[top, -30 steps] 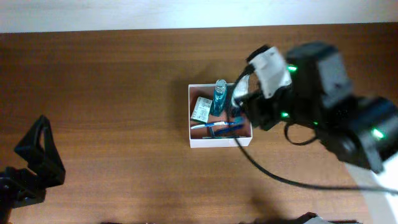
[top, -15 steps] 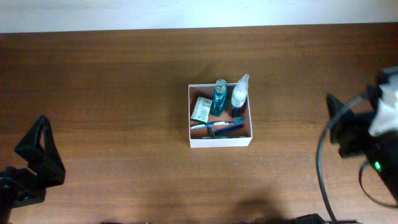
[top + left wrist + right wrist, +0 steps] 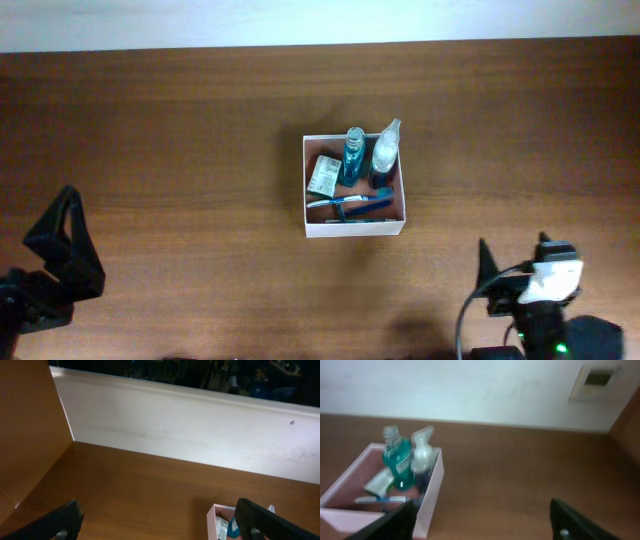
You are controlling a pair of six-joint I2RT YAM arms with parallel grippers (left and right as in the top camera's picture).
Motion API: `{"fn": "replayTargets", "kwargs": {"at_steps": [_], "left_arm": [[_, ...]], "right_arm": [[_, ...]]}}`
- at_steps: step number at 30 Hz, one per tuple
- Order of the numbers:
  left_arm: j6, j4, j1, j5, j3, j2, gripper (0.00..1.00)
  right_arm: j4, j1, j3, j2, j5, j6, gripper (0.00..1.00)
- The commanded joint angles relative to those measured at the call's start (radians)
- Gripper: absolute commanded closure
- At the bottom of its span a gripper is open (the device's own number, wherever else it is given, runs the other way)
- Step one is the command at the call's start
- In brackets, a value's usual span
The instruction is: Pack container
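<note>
The container (image 3: 355, 229), a square white-walled box with a reddish-brown inside, stands mid-table. It holds an upright teal bottle (image 3: 352, 158), an upright white spray bottle (image 3: 385, 150), a pale sachet (image 3: 324, 175) and a blue toothbrush (image 3: 352, 202). My right gripper (image 3: 513, 262) is open and empty at the front right, well away from the box. In the right wrist view the container (image 3: 431, 495) lies left of the open jaws (image 3: 480, 522). My left gripper (image 3: 62, 240) is open and empty at the front left. Its wrist view shows the container's corner (image 3: 212, 521) at lower right.
Bare brown wooden tabletop (image 3: 180, 140) surrounds the box on all sides. A white wall (image 3: 300, 20) borders the table's far edge. A black cable (image 3: 465, 325) runs along the right arm at the bottom right.
My right arm has drawn back from over the container to the front right edge. The white spray bottle now stands free in the box. The left arm has not moved.
</note>
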Motion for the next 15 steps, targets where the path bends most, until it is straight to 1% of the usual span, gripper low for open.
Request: {"fn": "replayTargets", "kwargs": {"at_steps": [1, 4, 7, 8, 9, 11, 15], "left_arm": [[0.016, 0.001, 0.004, -0.011, -0.002, 0.0, 0.01], [0.016, 0.001, 0.004, -0.011, -0.002, 0.0, 0.01], [0.016, 0.002, 0.004, -0.011, -0.002, 0.0, 0.01], [0.016, 0.001, 0.004, -0.011, -0.002, 0.0, 0.01], [0.016, 0.002, 0.004, -0.011, -0.002, 0.0, 0.0], [0.016, 0.001, 0.004, -0.011, -0.002, 0.0, 0.01], [0.016, 0.002, 0.004, -0.011, -0.002, 0.0, 0.0]], "right_arm": [[0.051, -0.008, -0.183, -0.105, -0.04, 0.008, 0.18], [0.121, -0.008, -0.286, -0.144, -0.063, 0.008, 0.17], [0.175, -0.007, -0.368, -0.144, -0.085, 0.008, 0.14], [0.183, -0.007, -0.389, -0.144, -0.087, 0.008, 0.09], [0.189, -0.007, -0.411, -0.144, -0.087, 0.008, 0.01], [0.211, -0.007, -0.463, -0.144, -0.087, 0.008, 0.01], [0.219, -0.007, -0.497, -0.144, -0.083, 0.008, 0.01]]}}
